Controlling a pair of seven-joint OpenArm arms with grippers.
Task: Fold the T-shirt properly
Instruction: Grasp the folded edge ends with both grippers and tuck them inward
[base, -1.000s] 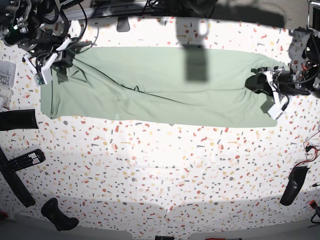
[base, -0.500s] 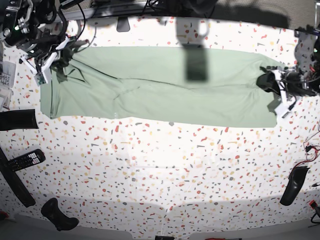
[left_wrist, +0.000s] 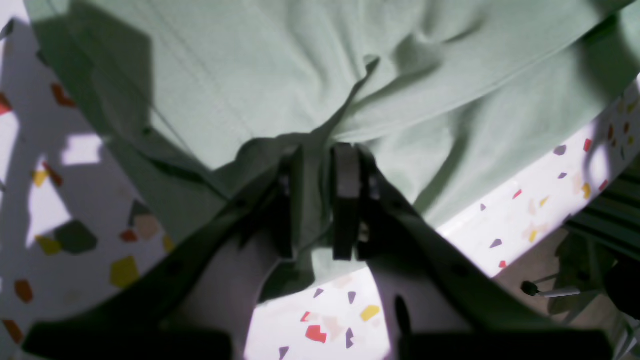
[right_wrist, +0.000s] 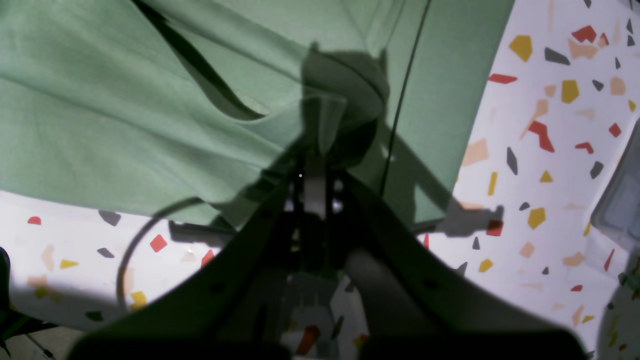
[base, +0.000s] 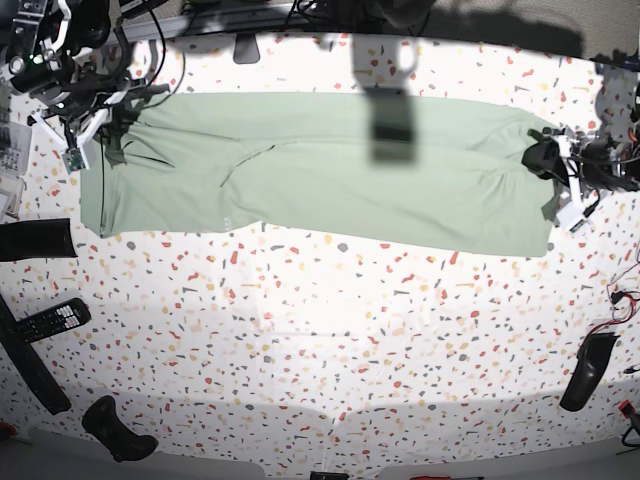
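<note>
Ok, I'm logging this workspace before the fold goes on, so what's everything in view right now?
T-shirt: one, pale sage green, stretched across the far half of the table.
Table: one, white with coloured speckles, under everything.
Remote control: one, black, near the table's left edge in the base view.
Left gripper: one, dark, shut on the T-shirt at its right end in the base view.
Right gripper: one, dark, shut on the T-shirt at its left end.
</note>
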